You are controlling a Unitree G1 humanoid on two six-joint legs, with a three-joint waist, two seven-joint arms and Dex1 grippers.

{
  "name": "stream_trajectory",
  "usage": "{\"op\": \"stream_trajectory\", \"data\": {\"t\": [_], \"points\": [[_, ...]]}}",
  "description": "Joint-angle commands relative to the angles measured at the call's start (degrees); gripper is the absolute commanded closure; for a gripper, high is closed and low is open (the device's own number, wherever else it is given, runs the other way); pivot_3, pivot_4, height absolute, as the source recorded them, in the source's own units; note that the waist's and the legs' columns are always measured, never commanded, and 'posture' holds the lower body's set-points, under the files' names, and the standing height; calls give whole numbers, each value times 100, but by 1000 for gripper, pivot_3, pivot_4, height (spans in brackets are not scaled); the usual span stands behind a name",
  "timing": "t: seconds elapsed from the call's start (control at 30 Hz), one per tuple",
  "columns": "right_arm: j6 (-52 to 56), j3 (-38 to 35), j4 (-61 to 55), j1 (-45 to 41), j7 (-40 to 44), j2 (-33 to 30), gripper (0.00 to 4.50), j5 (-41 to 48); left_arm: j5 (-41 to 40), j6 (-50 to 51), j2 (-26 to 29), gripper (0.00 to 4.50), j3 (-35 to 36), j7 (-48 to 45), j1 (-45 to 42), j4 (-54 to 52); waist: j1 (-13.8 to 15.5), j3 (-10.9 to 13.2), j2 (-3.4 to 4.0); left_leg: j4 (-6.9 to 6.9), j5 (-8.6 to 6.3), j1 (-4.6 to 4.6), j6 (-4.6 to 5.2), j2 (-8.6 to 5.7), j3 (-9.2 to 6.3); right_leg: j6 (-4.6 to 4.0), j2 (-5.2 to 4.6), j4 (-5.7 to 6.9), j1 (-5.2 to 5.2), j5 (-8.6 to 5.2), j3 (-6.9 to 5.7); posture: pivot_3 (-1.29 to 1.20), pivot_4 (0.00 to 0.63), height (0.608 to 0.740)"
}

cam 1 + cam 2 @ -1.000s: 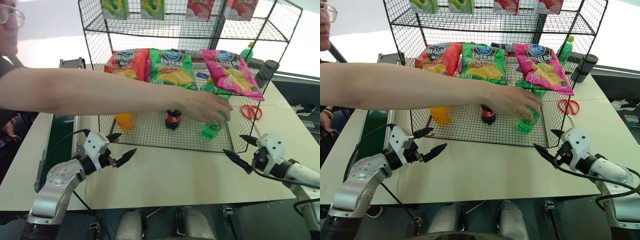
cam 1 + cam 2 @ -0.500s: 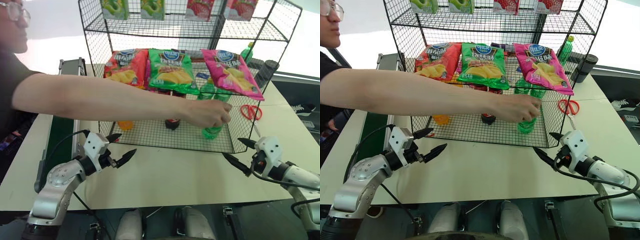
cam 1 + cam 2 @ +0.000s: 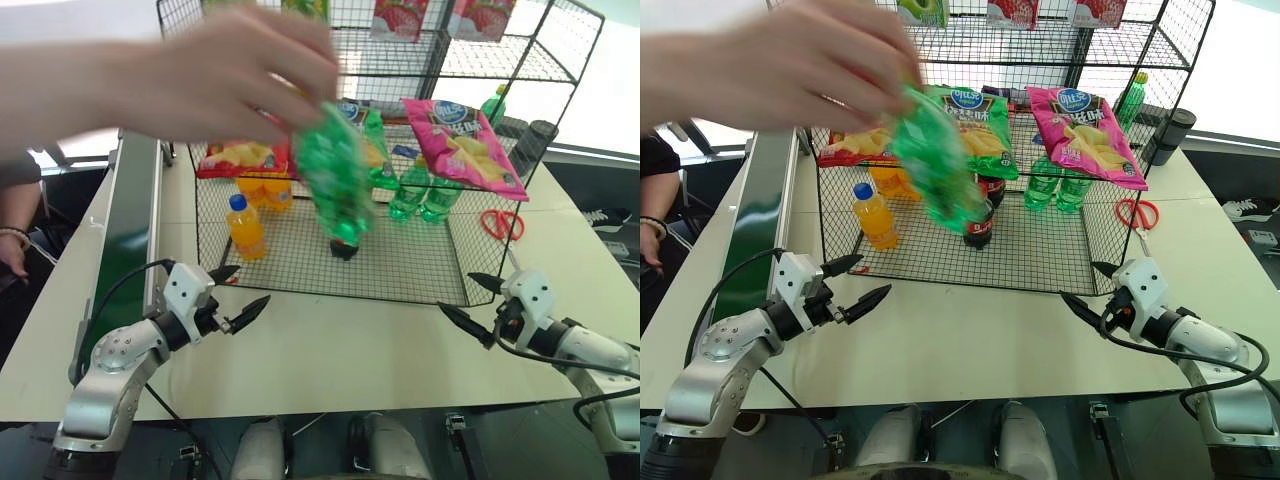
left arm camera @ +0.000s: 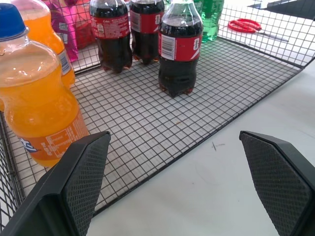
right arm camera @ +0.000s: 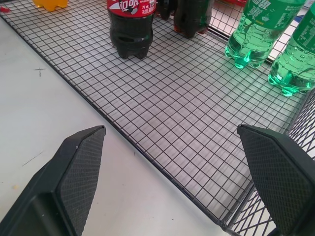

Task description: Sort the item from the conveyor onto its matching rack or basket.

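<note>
Left eye view: a person's hand (image 3: pixel 215 75) carries a green bottle (image 3: pixel 333 180), blurred, tilted, in the air in front of the rack (image 3: pixel 190 60) and above its lowest tier. Cap colour can't be read through the blur, so whether this is the item is a guess. The conveyor (image 3: pixel 128 240) runs along the 9 o'clock side of the table (image 3: pixel 330 350); the stretch of belt in view carries nothing. Left gripper (image 3: pixel 243 290) hovers over the table at 8 o'clock, fingers apart, holding nothing. Right gripper (image 3: pixel 470 300) at 4 o'clock by the rack's front corner, fingers apart, also holding nothing. Judgement: best to hold both arms off until the hand is gone and the bottle lies on the belt, then take it around the body with the left gripper, the one nearer the belt.

Right eye view: orange bottle (image 3: pixel 873 215) stands at the rack's 9 o'clock end, cola bottle (image 3: pixel 978 225) mid-tier partly behind the moving bottle, two green bottles (image 3: pixel 1058 190) toward 2 o'clock. Crisp bags (image 3: pixel 1080 130) on the slanted tier hide the tops of the bottles behind.

Left wrist view: wide gap between the fingers (image 4: pixel 81 182); orange bottle close, cut off at the edge; colas (image 4: pixel 177 49) upright on the grid.

Right wrist view: fingers (image 5: pixel 81 162) wide apart over the tier's front edge; green bottles' tops cut off, so their caps can't be told.
</note>
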Motion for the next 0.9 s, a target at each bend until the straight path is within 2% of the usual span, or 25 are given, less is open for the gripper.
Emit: {"op": "stream_trajectory", "data": {"t": [0.03,0.33,0.67,0.8,0.9], "points": [[26,-25,-297,4,-53,40,46,41,-80,-77,-1,0,141,-2,43,-230,-1,0,0,0,0,0,0,0,0,0,0,0,0,0,0,0,150,736],[241,142,-468,-140,-130,100,46,94,-233,-32,-84,0,325,130,222,-417,-3,0,0,0,0,0,0,1,0,0,0,1,0,0,0,0,150,736],[231,632,-244,-724,-259,352,46,-86,-906,203,-658,0,1241,937,844,-1027,-12,-3,-4,1,0,4,0,3,0,0,-2,2,3,0,2,0,150,736],[163,863,40,-1127,-277,536,46,-204,-1133,91,-967,0,1883,1424,1265,-1158,-14,-4,-6,1,0,4,0,3,-2,-1,-1,1,2,0,1,0,150,736],[122,1025,222,-1431,-324,712,46,-271,-1044,-131,-1226,0,2304,1896,1221,-917,-5,-6,-10,2,0,4,0,2,-3,-1,-1,2,2,0,0,0,150,736]]}}
